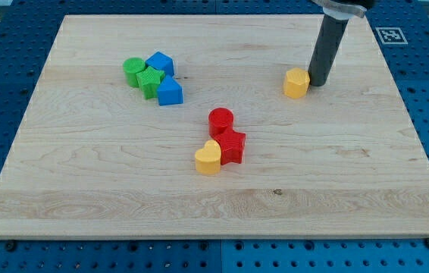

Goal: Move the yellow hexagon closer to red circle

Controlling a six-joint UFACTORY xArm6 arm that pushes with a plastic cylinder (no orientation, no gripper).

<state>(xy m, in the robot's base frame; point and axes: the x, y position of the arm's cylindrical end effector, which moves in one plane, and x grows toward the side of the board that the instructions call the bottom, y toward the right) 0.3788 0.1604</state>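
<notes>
My tip is one plain dark rod with nothing clamped; it stands just right of the yellow hexagon, touching or nearly so. The red circle lies well to the lower left of the tip, over bare smooth wood. The board's top edge is well behind the tip.
</notes>
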